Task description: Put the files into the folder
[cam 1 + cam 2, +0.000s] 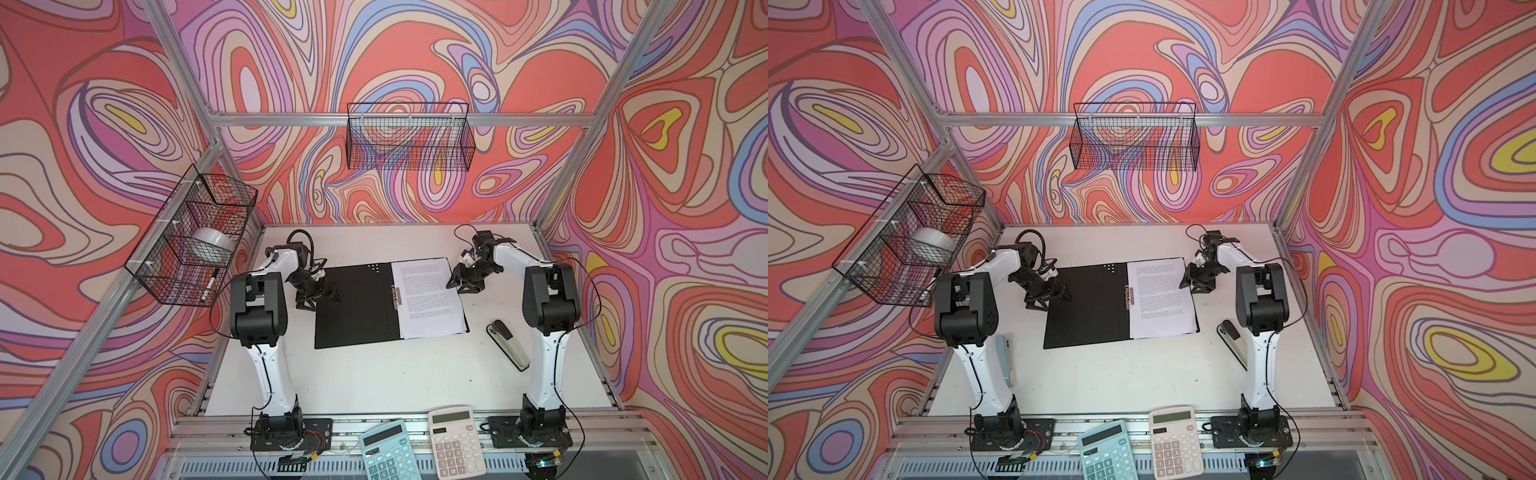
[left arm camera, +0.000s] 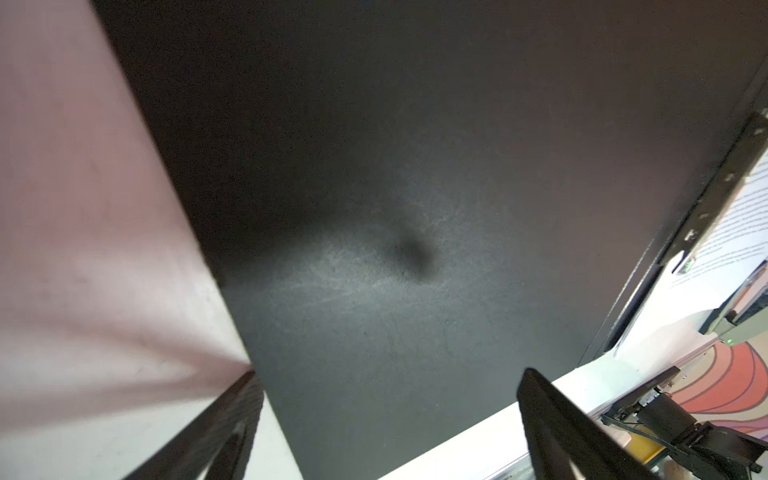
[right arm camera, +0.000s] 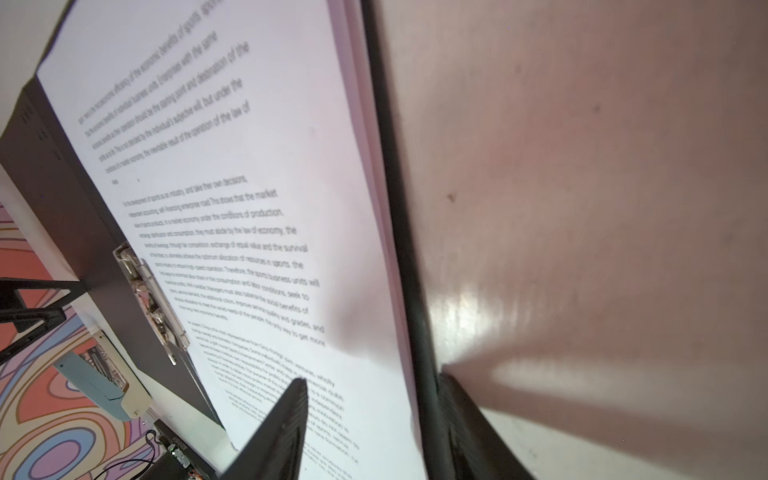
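1. Both top views show the files [image 1: 428,297] [image 1: 1160,297] lying on the right half of the folder [image 1: 353,307] [image 1: 1086,307]. The folder is spread open and flat on the table [image 1: 374,374], black inside up. The inner edge of the sheets reaches the metal clip [image 1: 396,296] at the spine. Whether the clip presses on them, I cannot tell.
2. In the right wrist view the right gripper [image 3: 374,382] is partly open and grips nothing. One finger is above the printed sheet and the other is on the table, just outside the folder's outer edge.
3. In the left wrist view the left gripper [image 2: 388,374] is wide open at the outer edge of the bare left cover, and it also grips nothing.
4. I judge that the sheets are in place and the cover is not yet closed.
5. Possible failures:
   - The cover is thin and lies flat, so a finger may slide over it instead of going under.
   - If the right gripper's finger drags on the top sheet, the loose sheets may turn or slip out.
   - A cover closed over shifted sheets would bend their corners.
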Robot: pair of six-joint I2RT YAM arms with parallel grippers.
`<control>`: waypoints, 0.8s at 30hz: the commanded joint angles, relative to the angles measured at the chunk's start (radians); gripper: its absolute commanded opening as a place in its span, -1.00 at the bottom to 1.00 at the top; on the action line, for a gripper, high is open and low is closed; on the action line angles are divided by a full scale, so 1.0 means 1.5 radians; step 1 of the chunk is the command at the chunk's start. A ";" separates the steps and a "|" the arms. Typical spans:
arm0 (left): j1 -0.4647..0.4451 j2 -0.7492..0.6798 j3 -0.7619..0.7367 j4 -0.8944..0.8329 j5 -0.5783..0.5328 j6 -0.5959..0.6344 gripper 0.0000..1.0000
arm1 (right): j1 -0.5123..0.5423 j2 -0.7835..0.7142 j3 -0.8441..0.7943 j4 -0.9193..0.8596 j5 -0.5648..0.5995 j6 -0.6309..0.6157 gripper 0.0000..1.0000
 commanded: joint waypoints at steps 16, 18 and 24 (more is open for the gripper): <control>-0.003 -0.036 0.018 -0.021 0.170 0.042 0.84 | -0.001 0.027 -0.015 -0.029 -0.001 -0.011 0.05; -0.002 -0.041 0.017 -0.023 0.177 0.044 0.84 | -0.001 0.029 -0.015 -0.030 -0.001 -0.011 0.05; -0.002 -0.051 0.015 -0.031 0.216 0.052 0.83 | 0.000 0.036 -0.012 -0.034 -0.003 -0.013 0.04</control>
